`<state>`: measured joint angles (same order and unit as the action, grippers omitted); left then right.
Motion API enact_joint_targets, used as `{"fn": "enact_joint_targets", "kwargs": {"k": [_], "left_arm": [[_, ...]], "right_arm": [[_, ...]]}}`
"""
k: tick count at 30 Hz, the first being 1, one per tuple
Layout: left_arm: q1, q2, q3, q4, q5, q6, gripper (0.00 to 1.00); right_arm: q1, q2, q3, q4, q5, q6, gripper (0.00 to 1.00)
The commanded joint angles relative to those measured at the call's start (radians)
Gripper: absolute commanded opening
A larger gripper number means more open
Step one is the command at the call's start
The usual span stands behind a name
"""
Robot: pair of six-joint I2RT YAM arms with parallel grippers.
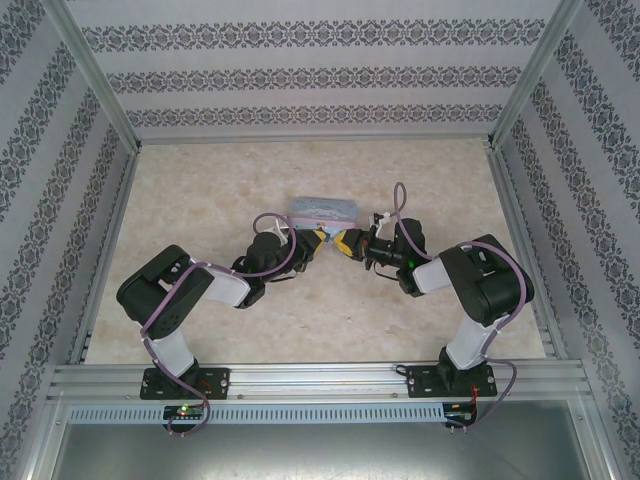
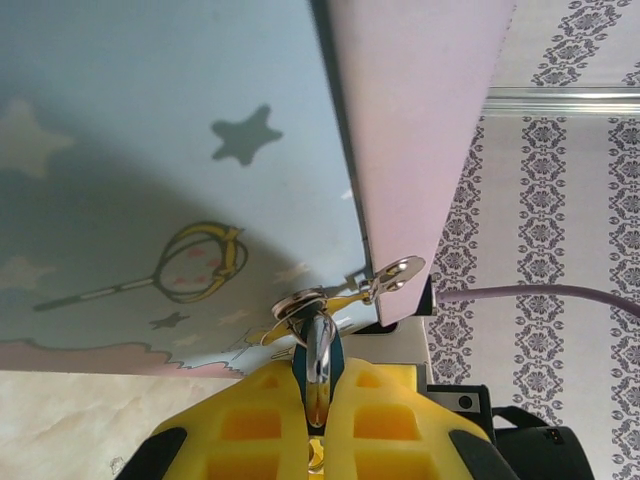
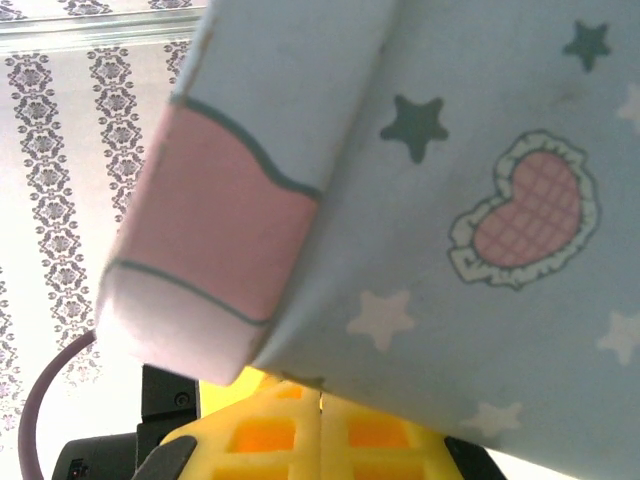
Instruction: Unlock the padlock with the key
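Marbled table (image 1: 230,190), light-blue tin (image 1: 322,209) mid-table, left gripper (image 1: 318,240) clamped on the padlock, right gripper (image 1: 347,243) pressed closed beside it, any hold unclear, tiny teal padlock (image 2: 318,365) at the tin's clasp (image 2: 393,272), long axis along the fingers, shackle end toward the tin

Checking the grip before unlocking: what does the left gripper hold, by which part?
The left gripper pinches the padlock by its teal body, between its shut fingers.
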<state>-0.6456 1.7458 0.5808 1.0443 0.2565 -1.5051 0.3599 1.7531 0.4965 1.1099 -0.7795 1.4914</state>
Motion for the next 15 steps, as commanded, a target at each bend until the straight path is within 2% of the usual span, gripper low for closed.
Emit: {"fn": "enact_joint_targets", "kwargs": {"k": [1, 15], "left_arm": [[-0.049, -0.003, 0.038, 0.123, 0.168, -0.015, 0.00], [-0.053, 0.002, 0.051, 0.133, 0.194, -0.027, 0.00]], "right_arm": [[0.020, 0.014, 0.041, 0.069, 0.000, 0.005, 0.00], [-0.045, 0.107, 0.068, 0.184, -0.069, 0.125, 0.00]]}}
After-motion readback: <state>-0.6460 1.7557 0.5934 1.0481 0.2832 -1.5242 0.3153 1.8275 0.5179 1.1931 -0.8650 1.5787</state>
